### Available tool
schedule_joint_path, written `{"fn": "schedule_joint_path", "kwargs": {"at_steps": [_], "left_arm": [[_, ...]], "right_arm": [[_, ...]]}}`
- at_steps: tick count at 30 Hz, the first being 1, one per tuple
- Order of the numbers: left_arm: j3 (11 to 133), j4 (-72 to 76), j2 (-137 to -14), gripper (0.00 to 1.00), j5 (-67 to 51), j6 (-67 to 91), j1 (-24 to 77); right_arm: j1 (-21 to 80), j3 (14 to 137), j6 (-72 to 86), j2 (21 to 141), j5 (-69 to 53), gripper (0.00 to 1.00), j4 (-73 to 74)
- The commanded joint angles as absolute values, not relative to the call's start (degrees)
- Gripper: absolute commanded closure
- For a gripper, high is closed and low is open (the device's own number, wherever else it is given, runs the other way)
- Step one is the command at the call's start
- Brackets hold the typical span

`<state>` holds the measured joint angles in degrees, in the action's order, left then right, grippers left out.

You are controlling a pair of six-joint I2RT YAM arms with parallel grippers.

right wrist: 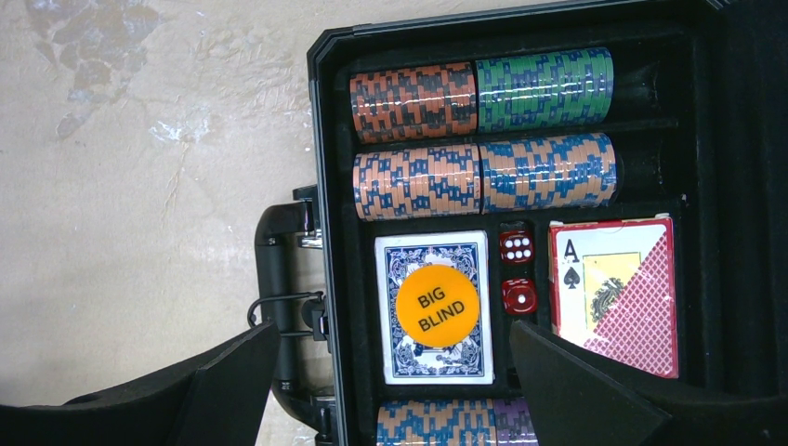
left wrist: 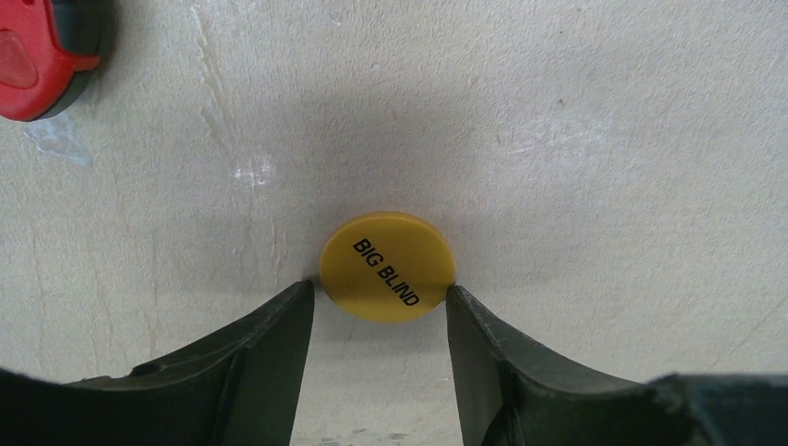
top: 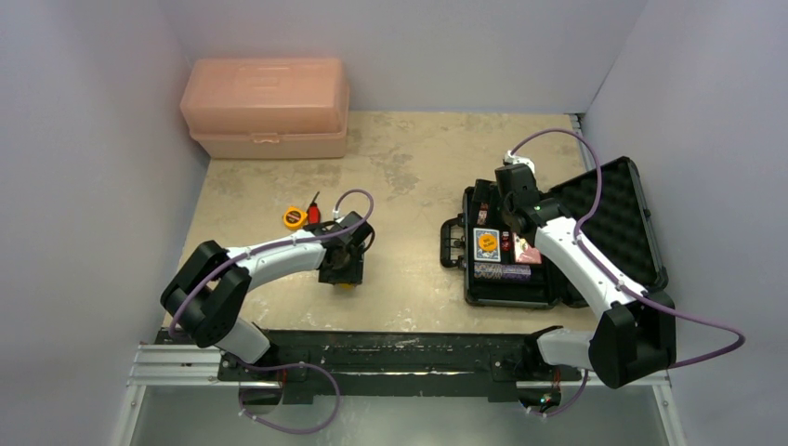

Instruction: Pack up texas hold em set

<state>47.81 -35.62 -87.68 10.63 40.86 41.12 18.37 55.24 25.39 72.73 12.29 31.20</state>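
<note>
The black case [top: 502, 295] lies open at the right, its foam-lined lid [top: 604, 218] tipped back. In the right wrist view it holds rows of striped chips [right wrist: 479, 135], a blue deck [right wrist: 432, 249] with an orange "BIG BLIND" disc [right wrist: 437, 299] on it, two red dice [right wrist: 517, 246] and a red deck [right wrist: 618, 297]. My right gripper [right wrist: 393, 327] hangs open and empty above the blue deck; it also shows in the top view [top: 513, 209]. My left gripper [top: 342, 274] points down at the table, its tips [left wrist: 380, 288] pinching the edges of a second orange disc [left wrist: 387, 265] that lies flat.
A peach toolbox [top: 265, 107] stands at the back left. A yellow tape measure [top: 295, 217] and a red utility knife [top: 314, 212] lie just behind the left gripper; the knife's end shows in the left wrist view [left wrist: 32, 56]. The case handle [top: 451, 243] juts left.
</note>
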Motion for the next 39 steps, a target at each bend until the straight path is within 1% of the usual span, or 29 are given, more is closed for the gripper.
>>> {"fn": "schedule_joint_path", "kwargs": {"at_steps": [1, 5, 10, 16, 33, 39], "left_arm": [[49.1, -35.1, -88.5, 0.47, 10.2, 40.1, 41.7], [49.1, -34.9, -88.8, 0.47, 10.2, 40.1, 41.8], [49.7, -35.1, -89.0, 0.41, 10.8, 39.9, 42.0], [50.7, -35.6, -89.3, 0.4, 11.1, 39.6, 41.9], [51.3, -34.7, -91.2, 0.43, 11.6, 39.0, 42.0], [50.6, -34.7, -90.9, 0.47, 11.7, 39.1, 42.0]], "right_arm": [[18.5, 55.4, 24.7, 72.7, 12.2, 0.01, 29.9], [18.5, 55.4, 24.7, 72.6, 12.2, 0.01, 29.8], [18.5, 55.3, 24.7, 72.6, 12.1, 0.01, 29.9], [18.5, 55.2, 24.8, 72.4, 12.2, 0.01, 29.9], [18.5, 55.0, 24.8, 72.2, 12.1, 0.01, 29.9], [18.5, 54.9, 24.8, 72.2, 12.0, 0.01, 30.0]]}}
